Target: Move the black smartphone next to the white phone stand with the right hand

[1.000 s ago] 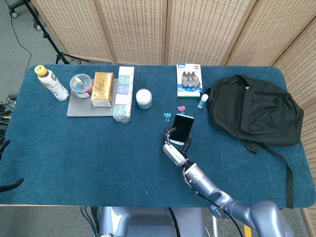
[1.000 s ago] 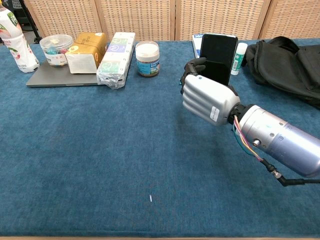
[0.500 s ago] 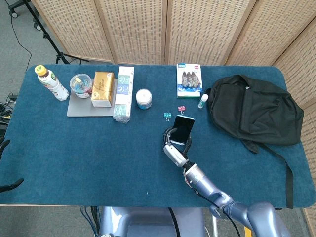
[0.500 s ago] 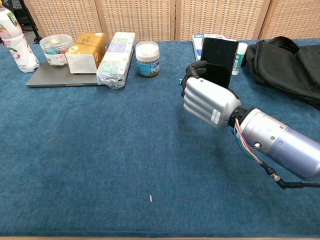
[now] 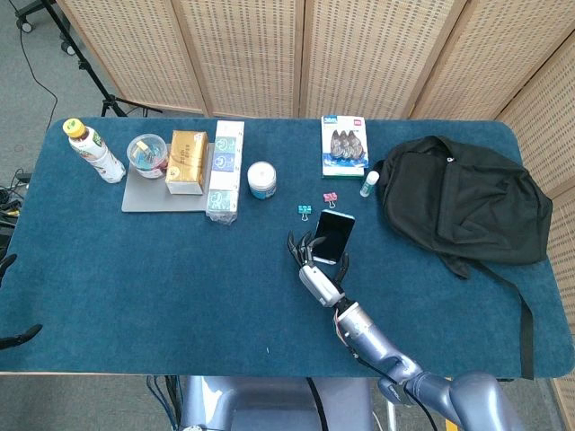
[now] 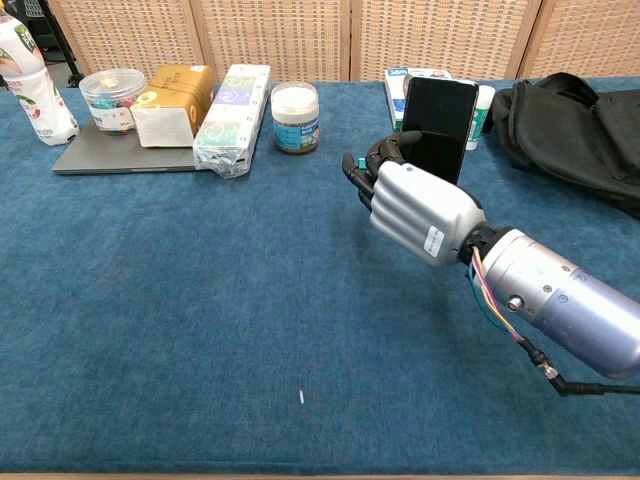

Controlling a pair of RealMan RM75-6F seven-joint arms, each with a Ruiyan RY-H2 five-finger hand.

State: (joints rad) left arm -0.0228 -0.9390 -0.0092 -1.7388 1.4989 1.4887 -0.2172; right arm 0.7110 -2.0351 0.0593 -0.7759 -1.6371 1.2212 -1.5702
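The black smartphone (image 5: 332, 236) (image 6: 439, 113) stands tilted above the blue table (image 5: 162, 269), its lower edge hidden behind my right hand (image 5: 316, 266) (image 6: 412, 196). That hand sits near the table's middle and is open around the phone's base. Its dark fingers (image 5: 295, 244) are fanned out on both sides of the phone. I cannot see whether they touch it. Only the lip of the white phone stand shows, at the phone's foot in the head view. My left hand shows only its fingertips, at the left edge of the head view.
A black backpack (image 5: 463, 197) lies to the right. Behind the phone are a white box (image 5: 345, 146), a glue stick (image 5: 369, 184) and two small clips (image 5: 305, 210). Back left: a jar (image 5: 261, 179), boxes on a grey tray (image 5: 144, 197), a bottle (image 5: 92, 151).
The right hand's fingers have spread outward from a closed grip. The phone is in about the same place and still stands upright.
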